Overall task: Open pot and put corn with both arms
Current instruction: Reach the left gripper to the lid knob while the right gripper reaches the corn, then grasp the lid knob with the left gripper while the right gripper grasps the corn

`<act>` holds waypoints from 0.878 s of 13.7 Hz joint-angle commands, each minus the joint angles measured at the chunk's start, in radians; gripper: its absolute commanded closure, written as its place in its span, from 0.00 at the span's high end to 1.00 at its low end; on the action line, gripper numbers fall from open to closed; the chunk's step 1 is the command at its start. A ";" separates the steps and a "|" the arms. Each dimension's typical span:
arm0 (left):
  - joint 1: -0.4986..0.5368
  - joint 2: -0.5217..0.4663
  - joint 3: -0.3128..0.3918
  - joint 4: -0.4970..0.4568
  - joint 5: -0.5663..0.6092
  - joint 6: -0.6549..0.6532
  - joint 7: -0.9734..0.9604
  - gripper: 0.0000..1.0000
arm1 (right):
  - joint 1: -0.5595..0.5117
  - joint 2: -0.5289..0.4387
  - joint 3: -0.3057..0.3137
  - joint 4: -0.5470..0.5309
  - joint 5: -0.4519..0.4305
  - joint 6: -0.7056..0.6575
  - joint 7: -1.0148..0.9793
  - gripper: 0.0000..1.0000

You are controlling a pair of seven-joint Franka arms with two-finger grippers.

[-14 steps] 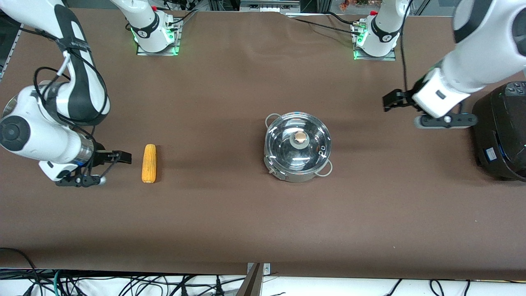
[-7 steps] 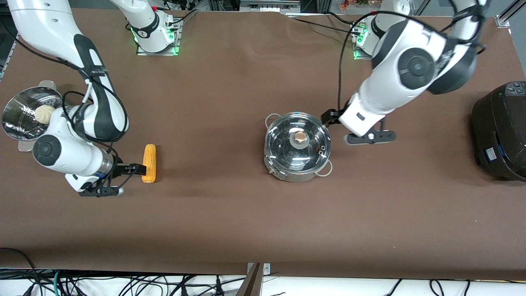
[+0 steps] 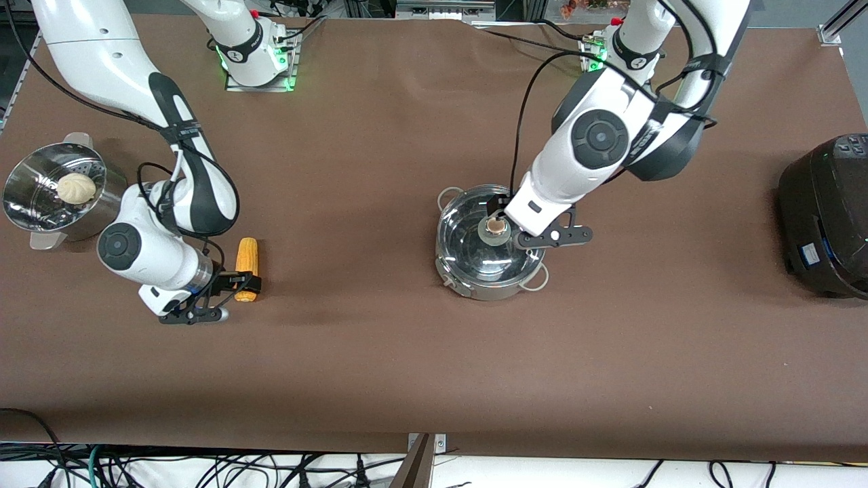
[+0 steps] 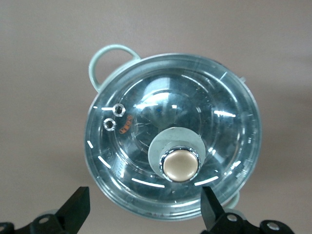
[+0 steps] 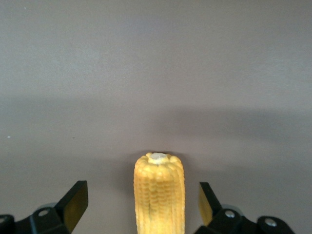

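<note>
Both grippers are placed over their targets, with nothing gripped yet.

In the middle of the front view, the pot [image 3: 489,245] is seen with its glass lid [image 4: 173,146] on, and the left gripper [image 3: 498,215] is held directly above the copper-topped knob [image 4: 180,165], fingers spread to either side of it, presumably so that the lid can be lifted straight up. At the lower left of that view the corn [image 3: 246,268] is lying on the brown table [image 3: 380,352], and the right gripper [image 3: 239,283] is set low over the cob's nearer end, jaws spread wide on both sides; an across-the-cob pinch seems intended. The steamer pot [image 3: 47,196] at the far left edge is left untouched.
</note>
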 commanded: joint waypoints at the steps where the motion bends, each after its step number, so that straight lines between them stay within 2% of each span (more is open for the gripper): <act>1: -0.043 0.046 0.006 0.022 0.053 0.063 -0.067 1.00 | 0.002 -0.019 -0.001 -0.058 0.000 0.049 -0.048 1.00; 8: -0.063 0.084 0.006 0.022 0.078 0.084 -0.081 1.00 | -0.001 -0.041 -0.007 -0.138 0.000 0.102 -0.092 1.00; 12: -0.071 0.092 0.006 0.023 0.076 0.090 -0.081 1.00 | -0.004 -0.053 -0.020 -0.207 0.000 0.187 -0.144 1.00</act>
